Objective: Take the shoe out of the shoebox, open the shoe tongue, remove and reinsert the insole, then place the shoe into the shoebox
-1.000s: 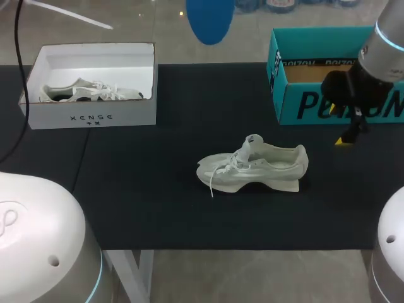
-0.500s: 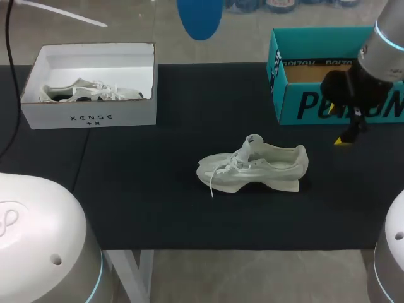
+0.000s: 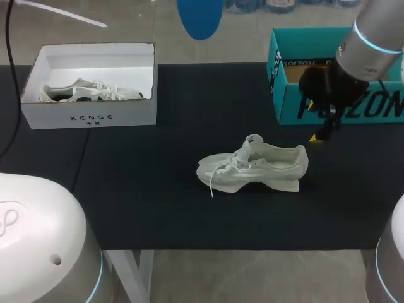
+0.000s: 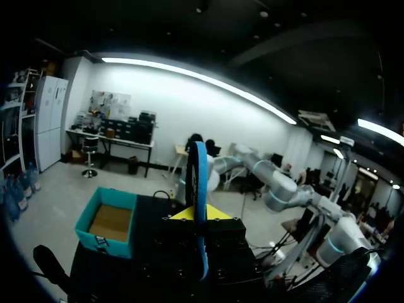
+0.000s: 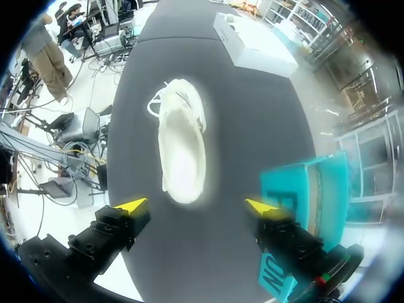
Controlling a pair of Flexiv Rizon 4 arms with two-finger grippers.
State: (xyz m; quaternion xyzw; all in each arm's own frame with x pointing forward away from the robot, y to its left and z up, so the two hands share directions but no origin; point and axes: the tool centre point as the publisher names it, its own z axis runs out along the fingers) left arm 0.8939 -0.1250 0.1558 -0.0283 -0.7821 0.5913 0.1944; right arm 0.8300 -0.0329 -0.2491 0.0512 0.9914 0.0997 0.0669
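The shoe (image 3: pixel 255 165) is already out of its box. It stands on its sole in the middle of the dark bench (image 3: pixel 158 214), toe to the left and heel to the right. Its tongue (image 3: pixel 252 141) is lifted up out of the opening, so that step looks done.

The insole also seems to be out. The left gripper (image 4: pixel 201 214) holds a blue insole (image 3: pixel 201 17) up over the far edge of the bench, well apart from the shoe. In the left wrist view the insole stands edge-on between the yellow tips, and the fingers look pressed to it from both sides.

The right gripper (image 3: pixel 319 134) hangs in front of the teal shoebox (image 3: pixel 287 104) at the far right, just beyond the shoe's heel. Its fingers are wide apart and hold nothing. In its wrist view the shoe lies ahead of them, heel end nearest.

By my judgement the insole still has to go back in and the shoe still has to be boxed.

A white shoebox (image 3: pixel 88 118) at the far left holds a second white shoe (image 3: pixel 88 91).

As for writing, the white box has one row of small, spaced dark letters on its near wall, with a smaller mark beneath. The teal box has large dark slanted letters on its near wall, partly hidden by the right arm, and a small printed strip under its rim.
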